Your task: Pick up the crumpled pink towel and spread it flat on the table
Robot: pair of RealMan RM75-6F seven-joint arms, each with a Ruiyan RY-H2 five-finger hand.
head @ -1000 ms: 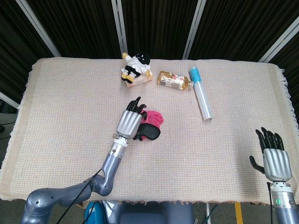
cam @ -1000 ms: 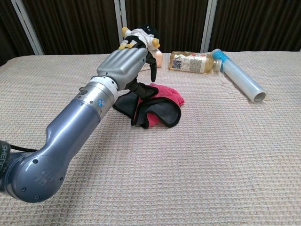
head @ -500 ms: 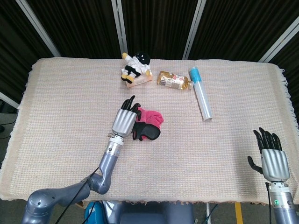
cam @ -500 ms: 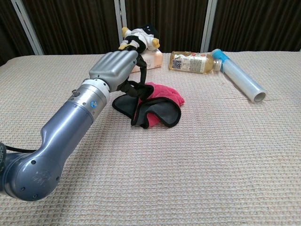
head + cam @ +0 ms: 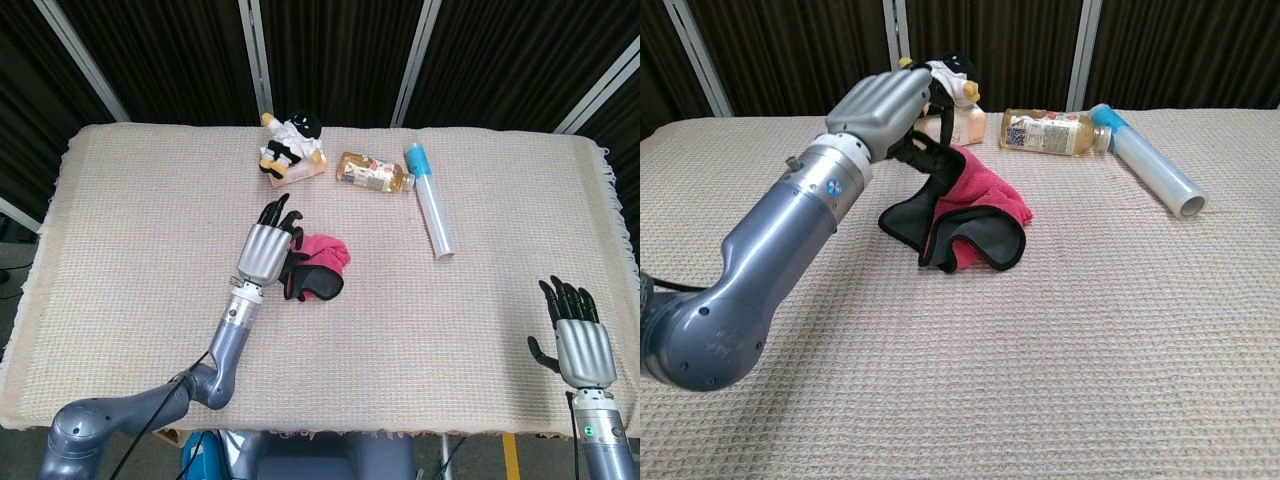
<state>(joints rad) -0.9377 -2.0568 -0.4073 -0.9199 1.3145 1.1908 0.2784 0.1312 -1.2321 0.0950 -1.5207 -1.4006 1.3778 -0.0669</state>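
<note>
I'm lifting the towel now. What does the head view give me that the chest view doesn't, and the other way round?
Head view only: the right hand, open and idle near the table's front right edge, and the whole table.

Chest view only: a side look at the towel, one corner raised by the left hand, the rest on the table.

Both: left hand gripping the towel, plush toy, bottle, tube.

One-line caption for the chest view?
Left hand lifts one edge of the crumpled pink, black-trimmed towel off the beige woven tablecloth.
</note>
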